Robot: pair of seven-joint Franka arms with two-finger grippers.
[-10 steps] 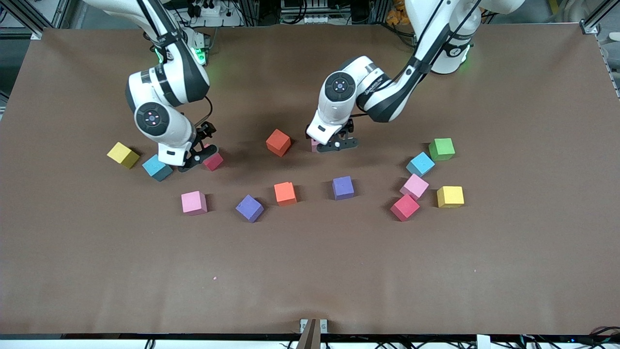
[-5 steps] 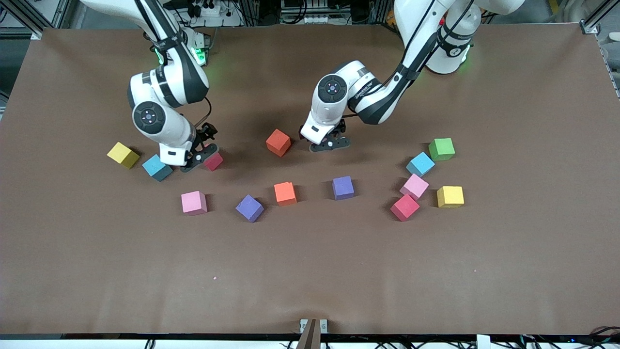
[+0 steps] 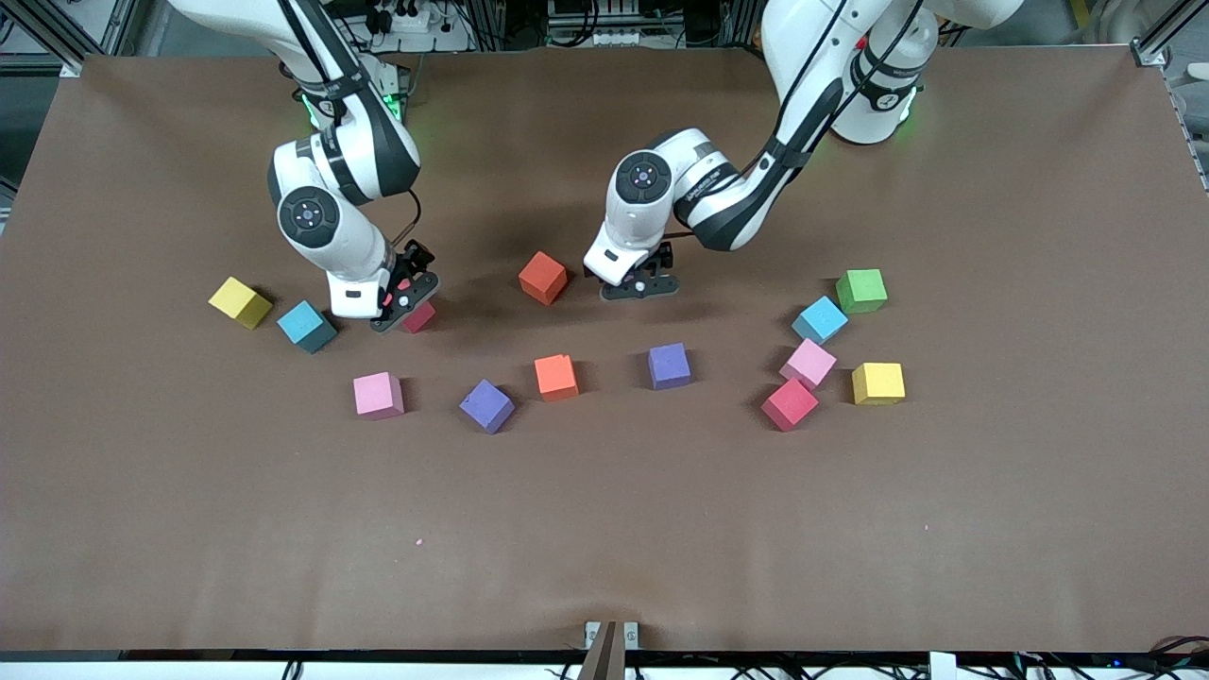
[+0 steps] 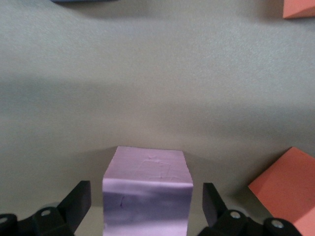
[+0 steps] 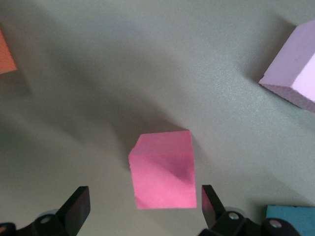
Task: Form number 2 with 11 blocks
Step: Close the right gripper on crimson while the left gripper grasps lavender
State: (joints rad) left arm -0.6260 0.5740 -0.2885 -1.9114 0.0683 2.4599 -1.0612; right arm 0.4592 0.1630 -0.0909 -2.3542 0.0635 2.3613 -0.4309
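Left tool (image 4: 146,209) straddles pink block (image 4: 147,189); right tool (image 5: 145,209) prob. over red block (image 5: 162,172).

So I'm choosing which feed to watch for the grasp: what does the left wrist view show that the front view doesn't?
Only the left wrist view: a pink block between the open left gripper fingers, hidden under the arm from the front. Only the front view: the right gripper over a red block, and the green cube. Both: the orange block beside the left gripper.

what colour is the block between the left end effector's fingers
Pink, a pale lilac-tinted pink cube; the left wrist view shows it best.
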